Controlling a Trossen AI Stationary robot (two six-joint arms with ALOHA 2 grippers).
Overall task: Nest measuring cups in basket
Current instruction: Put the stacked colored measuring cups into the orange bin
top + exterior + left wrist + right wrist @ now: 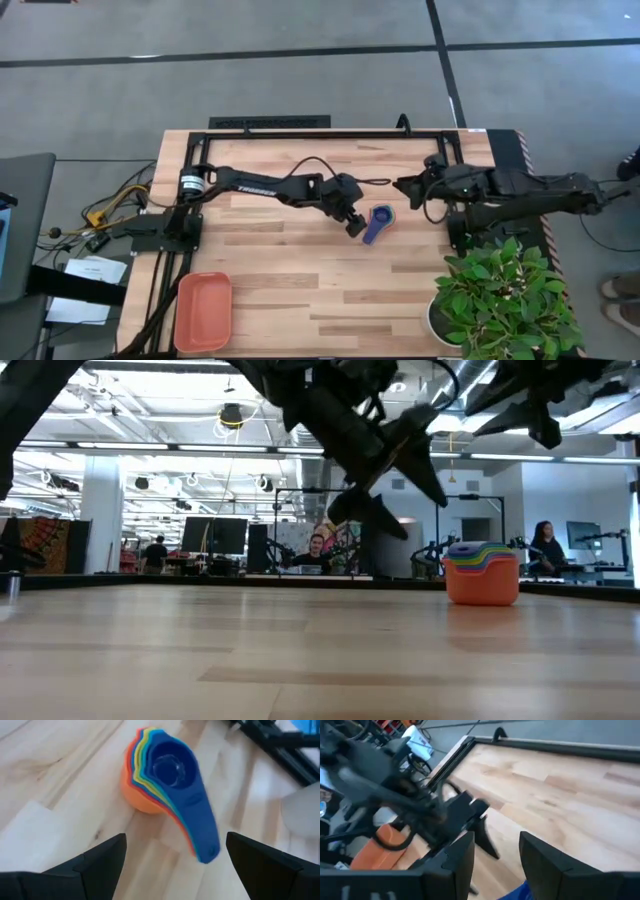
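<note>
The measuring cups (379, 222) stand nested in one stack at the table's middle, base on the wood. A dark blue cup (172, 767) is on top, and the handles fan toward the near side. The low view shows the stack (482, 572) upright, with coral at the bottom. My left gripper (175, 850) hovers open just left of the stack (356, 225); its fingers stand apart on either side of the blue handle's end without touching it. My right gripper (403, 187) hangs raised to the stack's far right, open and holding nothing (497, 850). The salmon basket (203, 311) lies at the near left corner.
A potted plant (500, 300) fills the near right corner. A black frame (330, 132) runs along the table's far edge. Cables and boxes (100, 215) lie off the left side. Bare wood stretches between the stack and the basket. People sit in the room beyond (318, 550).
</note>
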